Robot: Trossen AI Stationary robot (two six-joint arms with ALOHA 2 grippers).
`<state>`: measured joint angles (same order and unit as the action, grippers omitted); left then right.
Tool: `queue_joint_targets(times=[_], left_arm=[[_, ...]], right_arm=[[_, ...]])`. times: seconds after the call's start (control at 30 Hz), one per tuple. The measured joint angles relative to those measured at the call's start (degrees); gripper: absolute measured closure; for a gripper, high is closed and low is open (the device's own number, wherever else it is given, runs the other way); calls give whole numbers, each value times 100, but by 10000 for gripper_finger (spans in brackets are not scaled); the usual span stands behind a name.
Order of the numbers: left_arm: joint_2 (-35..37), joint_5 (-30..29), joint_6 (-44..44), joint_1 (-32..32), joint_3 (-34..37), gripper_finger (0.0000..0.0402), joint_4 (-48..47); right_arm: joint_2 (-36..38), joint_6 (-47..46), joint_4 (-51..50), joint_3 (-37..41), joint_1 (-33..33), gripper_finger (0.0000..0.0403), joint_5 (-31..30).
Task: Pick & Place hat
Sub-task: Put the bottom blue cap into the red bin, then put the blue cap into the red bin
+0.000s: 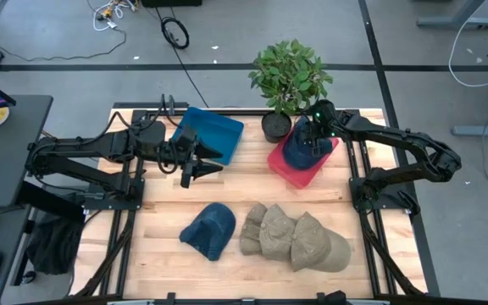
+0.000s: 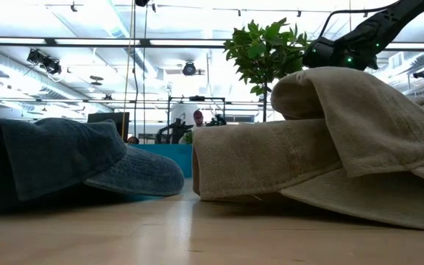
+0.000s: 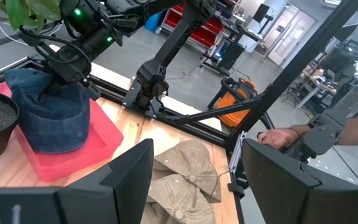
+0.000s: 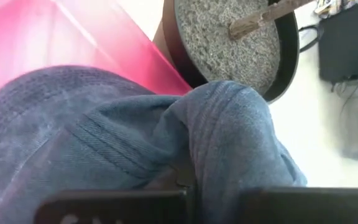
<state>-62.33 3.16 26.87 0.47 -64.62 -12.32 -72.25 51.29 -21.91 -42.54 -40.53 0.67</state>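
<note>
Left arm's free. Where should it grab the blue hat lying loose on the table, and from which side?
Judging by the high view, take the blue hat by its raised crown fold, coming straight down from above with the open left gripper. The brim lies flat against the table, and the tan hats crowd its right side.

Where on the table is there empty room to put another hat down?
Bare wood shows between the blue bin and the blue hat, and left of that hat. The front right is crowded with tan hats; the red bin already holds a blue hat.
</note>
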Motion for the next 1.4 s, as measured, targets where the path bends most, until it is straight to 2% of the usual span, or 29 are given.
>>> queue_joint_targets(times=[0.2, 0.37, 0.57, 0.8, 1.0, 1.07, 1.23, 1.4], left_arm=[[0, 0, -8, -1, 0, 154, 0], [0, 0, -13, 0, 0, 154, -2], [0, 1, -15, -1, 0, 154, -4], [0, 2, -17, -6, 0, 154, -4], [0, 2, -22, -9, 0, 154, -7], [0, 2, -44, -7, 0, 154, -7], [0, 2, -50, -9, -2, 154, -90], [0, 2, -49, -7, -2, 154, -192]], right_arm=[[0, -557, -4, 0, 0, 394, -11], [0, -394, 55, 0, -2, 361, -306], [0, -325, 231, 0, -2, 299, -410], [2, -1122, 47, -2, 0, 199, -492], [2, -1594, -64, -2, 0, 123, -1171], [2, -1774, -116, -2, -2, 106, -1223], [2, -2203, -295, -2, 0, 88, -741], [32, -2667, -325, -4, -2, 92, -723]])
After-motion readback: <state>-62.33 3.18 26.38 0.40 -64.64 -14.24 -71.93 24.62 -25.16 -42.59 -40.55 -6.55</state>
